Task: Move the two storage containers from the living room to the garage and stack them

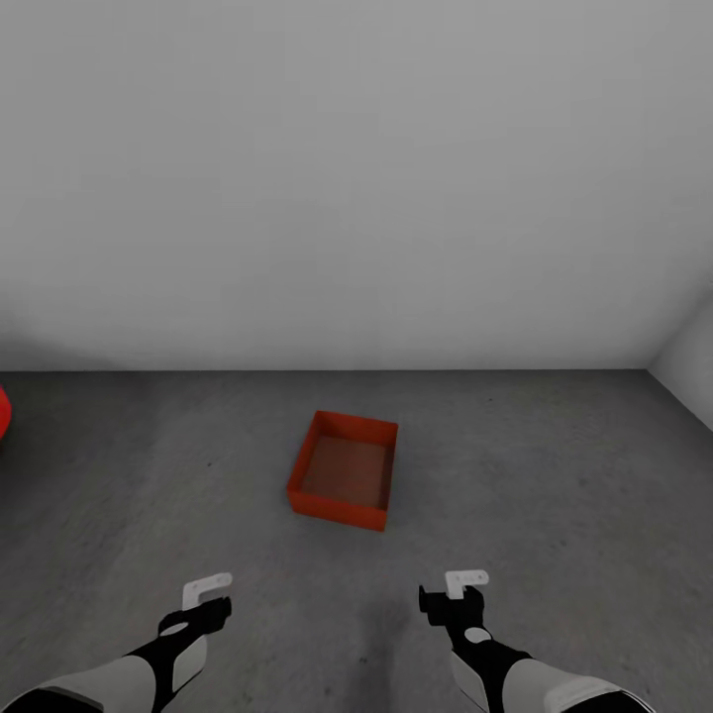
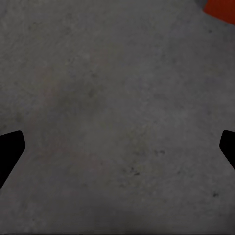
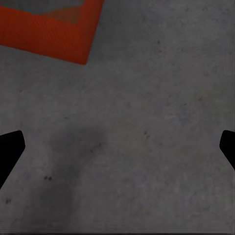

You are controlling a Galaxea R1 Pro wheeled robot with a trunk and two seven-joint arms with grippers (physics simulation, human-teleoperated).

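One orange-red storage container (image 1: pixel 344 482) sits upright and empty on the dark grey concrete floor (image 1: pixel 555 475) of the garage, a short way ahead of me and slightly turned. My left gripper (image 1: pixel 208 591) hovers open over bare floor, below and left of the bin. My right gripper (image 1: pixel 463 584) is open too, below and right of it. In the left wrist view, the left gripper (image 2: pixel 117 147) holds nothing and a corner of the container (image 2: pixel 223 10) shows. The right wrist view has the right gripper (image 3: pixel 117 147) empty, with the container's wall (image 3: pixel 44 29) beyond it.
A plain pale grey wall (image 1: pixel 356 198) stands behind the container, and a side wall (image 1: pixel 693 366) meets it at the right. A sliver of the red car (image 1: pixel 3 411) shows at the left edge. Bare concrete surrounds the bin.
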